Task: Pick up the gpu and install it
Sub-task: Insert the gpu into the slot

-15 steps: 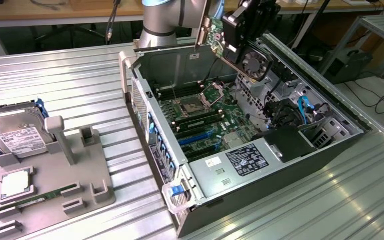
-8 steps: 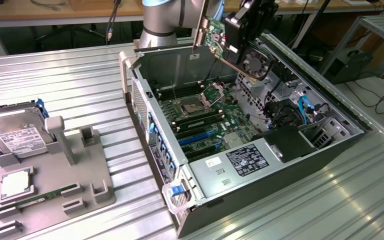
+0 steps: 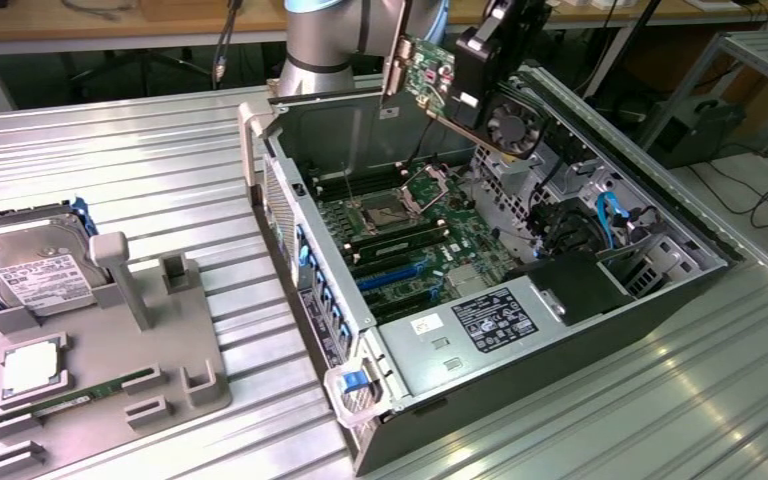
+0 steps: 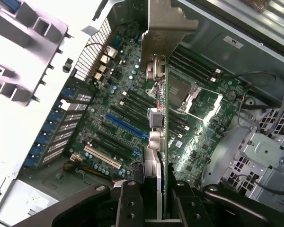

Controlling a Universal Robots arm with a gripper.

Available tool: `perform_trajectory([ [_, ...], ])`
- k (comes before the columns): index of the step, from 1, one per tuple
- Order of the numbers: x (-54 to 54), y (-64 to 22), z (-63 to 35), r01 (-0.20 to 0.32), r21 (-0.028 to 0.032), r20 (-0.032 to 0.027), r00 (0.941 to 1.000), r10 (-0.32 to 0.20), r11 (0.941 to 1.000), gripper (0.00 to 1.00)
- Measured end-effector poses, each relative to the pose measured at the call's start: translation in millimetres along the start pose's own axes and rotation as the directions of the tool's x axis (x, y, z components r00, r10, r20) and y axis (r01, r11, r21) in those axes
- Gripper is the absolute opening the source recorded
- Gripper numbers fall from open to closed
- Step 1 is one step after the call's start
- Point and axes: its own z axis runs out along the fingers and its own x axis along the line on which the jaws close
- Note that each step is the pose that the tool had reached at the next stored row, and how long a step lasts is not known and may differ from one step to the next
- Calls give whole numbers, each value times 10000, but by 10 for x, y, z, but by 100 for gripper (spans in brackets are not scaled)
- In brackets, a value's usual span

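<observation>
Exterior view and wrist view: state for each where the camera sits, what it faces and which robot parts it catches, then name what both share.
Exterior view: off the arm, high up, looking down on the open computer case on the metal table; the arm and jaws show.
Wrist view: on the wrist, looking down between the jaws along the edge-on gpu to the motherboard.
Shared: the gpu clamped in the jaws above the motherboard, inside the case.

- The gpu [image 3: 424,68] is a flat green circuit card with a black round fan on one face and a metal end bracket.
- It hangs tilted in the air above the open computer case [image 3: 344,125], near its far wall.
- The gripper [image 4: 157,191] clamps its thin edge.
</observation>
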Motion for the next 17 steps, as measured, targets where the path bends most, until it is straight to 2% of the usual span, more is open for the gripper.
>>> perform_trajectory([
  [9, 0, 0, 2, 927, -6, -37, 9957, -927, 9957, 28],
  [13, 0, 0, 3, 1294, -9, -51, 9916, -1294, 9916, 28],
  [17, 0, 0, 5, 1733, -14, -67, 9849, -1733, 9849, 28],
])
